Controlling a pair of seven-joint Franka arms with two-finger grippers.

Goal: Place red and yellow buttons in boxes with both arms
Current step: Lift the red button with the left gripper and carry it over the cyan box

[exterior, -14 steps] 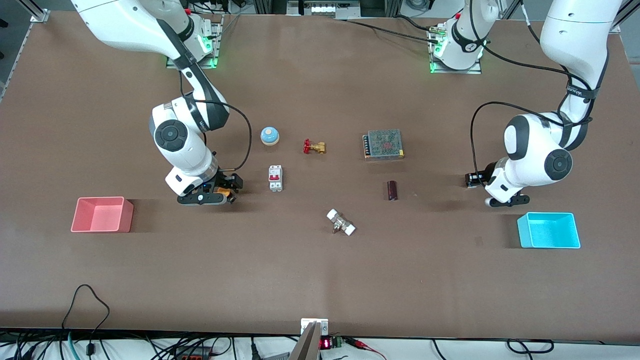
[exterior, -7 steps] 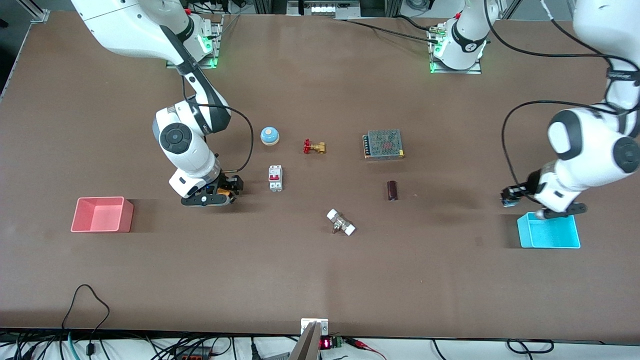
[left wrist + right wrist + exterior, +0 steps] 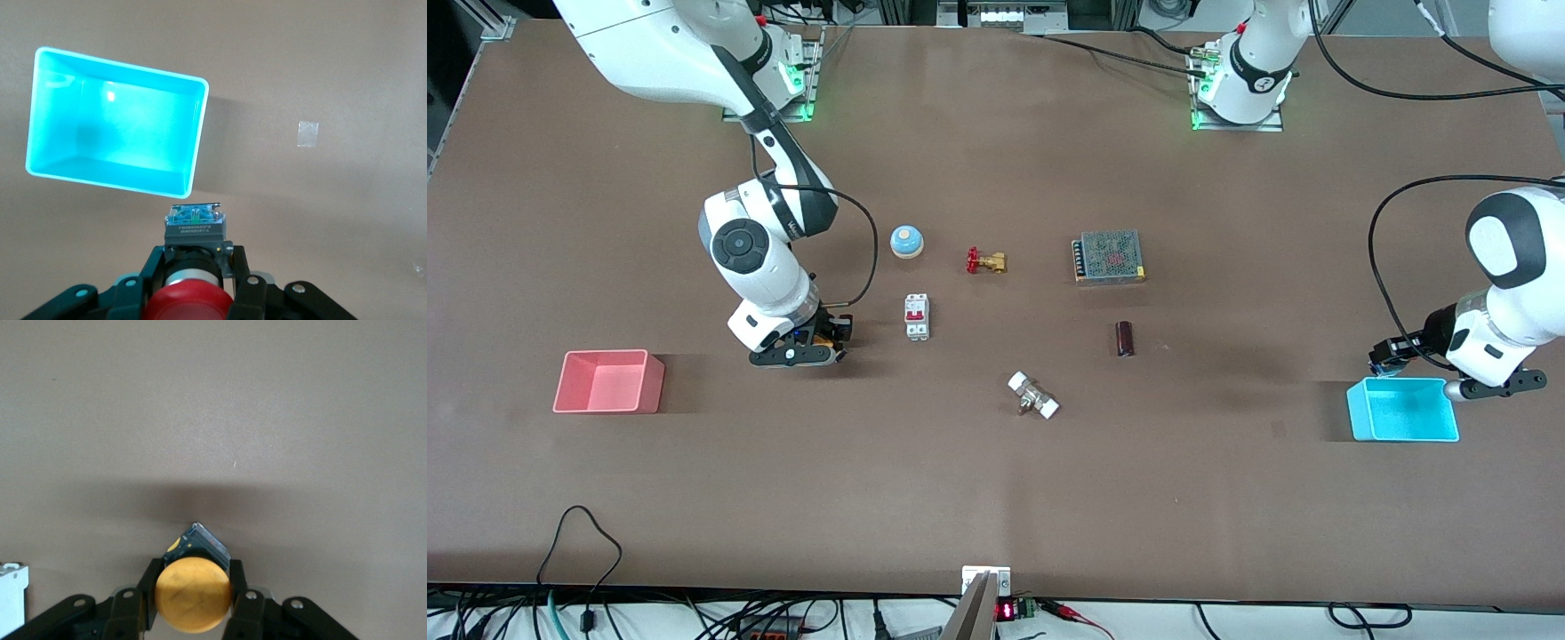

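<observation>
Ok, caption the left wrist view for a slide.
Left gripper holds the red button just short of the empty cyan box.

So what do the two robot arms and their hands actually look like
Both arms are glossy white, rounded shells with black bands at the joints and round grey-black caps on the elbows. A loose black cable loops beside each forearm. The left hand and right hand are black, two-fingered, with small silver screws. The bases glow green.
</observation>
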